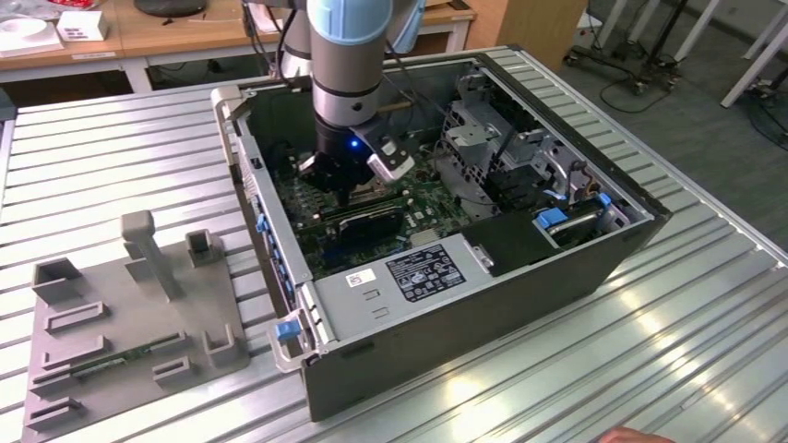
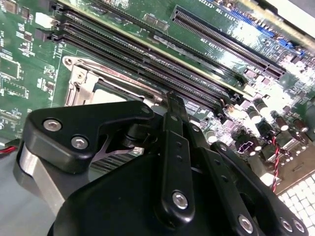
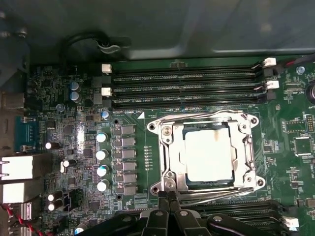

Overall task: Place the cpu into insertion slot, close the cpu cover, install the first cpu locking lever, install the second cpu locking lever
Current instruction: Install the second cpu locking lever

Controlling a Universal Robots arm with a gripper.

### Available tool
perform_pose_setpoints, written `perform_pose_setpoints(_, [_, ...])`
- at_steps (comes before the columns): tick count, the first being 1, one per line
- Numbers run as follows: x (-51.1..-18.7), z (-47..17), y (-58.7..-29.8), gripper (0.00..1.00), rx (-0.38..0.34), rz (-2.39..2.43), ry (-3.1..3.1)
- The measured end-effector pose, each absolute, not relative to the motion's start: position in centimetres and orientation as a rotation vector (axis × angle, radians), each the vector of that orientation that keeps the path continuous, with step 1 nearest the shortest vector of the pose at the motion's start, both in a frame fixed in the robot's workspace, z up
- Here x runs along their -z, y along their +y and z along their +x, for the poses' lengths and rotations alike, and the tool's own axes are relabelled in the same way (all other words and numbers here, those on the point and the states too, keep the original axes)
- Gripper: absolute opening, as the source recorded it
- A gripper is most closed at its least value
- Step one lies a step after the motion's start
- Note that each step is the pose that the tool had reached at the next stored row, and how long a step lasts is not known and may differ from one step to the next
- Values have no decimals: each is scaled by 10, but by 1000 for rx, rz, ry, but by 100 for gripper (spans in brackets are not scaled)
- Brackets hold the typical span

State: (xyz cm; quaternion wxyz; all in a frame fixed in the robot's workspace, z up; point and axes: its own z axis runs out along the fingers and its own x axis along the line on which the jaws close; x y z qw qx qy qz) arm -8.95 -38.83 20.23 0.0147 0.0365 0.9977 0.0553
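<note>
A: Arm pose?
B: Arm comes straight down into the open PC case, which lies on its side on a slatted metal table. Wrist points down over the green board.

A: Gripper?
B: Gripper hangs just beside the socket edge nearest the black linkage. In both wrist views the 2 thin black fingers look pressed together at the tips, nothing between them that I can see.

A: CPU?
B: Cpu sits flat in the socket, pale top up. Cover lies down around it, framing it. 2 thin wire levers run along the socket edge by the fingertips. Latched or not, can't tell.

A: Anything hidden?
B: In the exterior view the wrist blocks the socket. In the second wrist view the gripper body covers most of it; just a corner of the cover shows. 4 long black RAM slots sit beside the socket on the far side from the gripper.

A: Off the case?
B: Grey parts jig on the exterior view's left, well apart from the case.

A: Text?
B: White label on the case's metal box, print too small to read. Board lettering also unreadable.
</note>
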Motion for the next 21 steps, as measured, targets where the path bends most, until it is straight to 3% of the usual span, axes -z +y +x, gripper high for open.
perform_pose_setpoints(21, [-198,-90,-388,11,-247,115,3102])
